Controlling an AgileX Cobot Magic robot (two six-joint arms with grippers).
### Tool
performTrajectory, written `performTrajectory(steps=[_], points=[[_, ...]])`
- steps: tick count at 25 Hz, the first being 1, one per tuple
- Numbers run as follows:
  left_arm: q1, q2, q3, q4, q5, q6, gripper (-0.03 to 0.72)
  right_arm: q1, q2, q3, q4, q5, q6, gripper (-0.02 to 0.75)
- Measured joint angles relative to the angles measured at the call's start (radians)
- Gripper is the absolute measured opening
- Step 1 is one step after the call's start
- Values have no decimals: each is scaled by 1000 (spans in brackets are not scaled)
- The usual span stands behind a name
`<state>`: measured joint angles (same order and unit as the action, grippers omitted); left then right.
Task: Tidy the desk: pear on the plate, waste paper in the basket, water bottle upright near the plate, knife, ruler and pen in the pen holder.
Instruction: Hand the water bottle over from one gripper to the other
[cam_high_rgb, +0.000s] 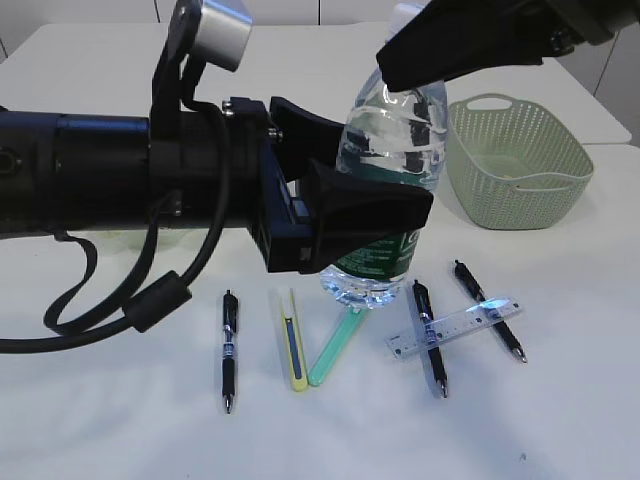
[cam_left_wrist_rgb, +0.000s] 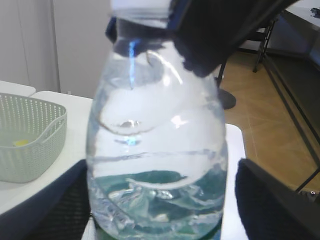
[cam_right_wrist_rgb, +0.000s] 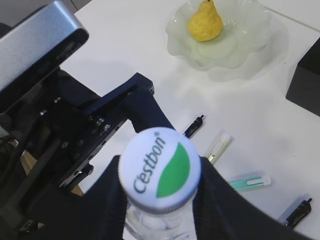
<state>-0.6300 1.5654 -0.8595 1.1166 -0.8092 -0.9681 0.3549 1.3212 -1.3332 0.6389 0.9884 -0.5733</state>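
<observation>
1. While the left arm reaches in level from the left edge of the exterior view, its left tool (cam_high_rgb: 345, 190) is open around the body of the water bottle (cam_high_rgb: 392, 150), one finger behind the bottle and one broad dark pad across the front at the label.
2. The bottle is held upright with its base well clear of the table (cam_high_rgb: 120, 420).
3. The right arm comes down at a slant from the upper right, and the right tool (cam_right_wrist_rgb: 160, 192) is closed round the bottle's neck just under the white cap (cam_right_wrist_rgb: 160, 170).
4. In the left wrist view the bottle (cam_left_wrist_rgb: 157, 165) fills the frame between the two dark fingers (cam_left_wrist_rgb: 47, 210), with water and a green label in its lower part.
5. The pear (cam_right_wrist_rgb: 205, 22) sits upright on the plate (cam_right_wrist_rgb: 250, 30), well apart from the bottle.
6. The green basket (cam_high_rgb: 520, 165) stands to the right of the bottle, near it.
7. On the table in front of the bottle lie a black pen (cam_high_rgb: 229, 350), a yellow knife (cam_high_rgb: 293, 350) and a green knife (cam_high_rgb: 335, 345) meeting at their lower ends in a V, and a clear ruler (cam_high_rgb: 455, 328) lying across two more pens (cam_high_rgb: 430, 340).
</observation>
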Motion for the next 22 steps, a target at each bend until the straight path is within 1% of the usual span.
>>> performTrajectory(steps=[9, 14, 19, 22], points=[[0, 15, -1, 13, 8, -2, 609, 0, 0, 0, 20, 0, -21, 249], [0, 21, -2, 17, 8, -2, 573, 0, 0, 0, 29, 0, -29, 249], [0, 21, -30, 17, 8, -4, 557, 0, 0, 0, 29, 0, -31, 249], [0, 21, -38, 19, 8, -4, 525, 0, 0, 0, 29, 0, -33, 249]])
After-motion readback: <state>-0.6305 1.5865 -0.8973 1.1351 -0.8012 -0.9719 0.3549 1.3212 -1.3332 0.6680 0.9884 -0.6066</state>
